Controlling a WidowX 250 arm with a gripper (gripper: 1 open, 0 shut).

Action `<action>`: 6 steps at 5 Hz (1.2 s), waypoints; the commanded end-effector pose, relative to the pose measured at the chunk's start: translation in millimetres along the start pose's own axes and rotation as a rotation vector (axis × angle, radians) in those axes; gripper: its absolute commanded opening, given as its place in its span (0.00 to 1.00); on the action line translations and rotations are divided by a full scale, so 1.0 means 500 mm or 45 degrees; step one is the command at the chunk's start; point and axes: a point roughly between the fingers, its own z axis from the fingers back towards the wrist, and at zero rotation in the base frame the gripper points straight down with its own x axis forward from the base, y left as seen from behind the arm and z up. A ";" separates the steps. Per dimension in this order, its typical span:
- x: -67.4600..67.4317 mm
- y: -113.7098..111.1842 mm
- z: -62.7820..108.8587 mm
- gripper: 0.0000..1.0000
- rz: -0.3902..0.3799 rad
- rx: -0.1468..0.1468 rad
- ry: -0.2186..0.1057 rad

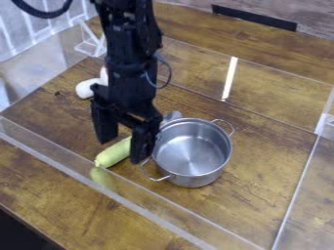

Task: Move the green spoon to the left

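Note:
The green spoon lies on the wooden table just left of the steel pot; only the lower part of its yellow-green handle shows, the rest is hidden behind the arm. My gripper points straight down right over the spoon, open, with one black finger on the left and the other near the pot's rim. Whether the fingers touch the spoon or the table I cannot tell.
A red-capped white mushroom toy lies behind the arm at the left. A clear plastic barrier runs along the front and left of the table, and another clear panel stands at the back right.

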 end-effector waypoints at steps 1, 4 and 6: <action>0.009 0.043 0.007 1.00 -0.029 0.032 -0.078; 0.039 -0.004 -0.007 1.00 -0.251 0.059 -0.150; 0.042 0.014 0.031 1.00 -0.327 0.045 -0.181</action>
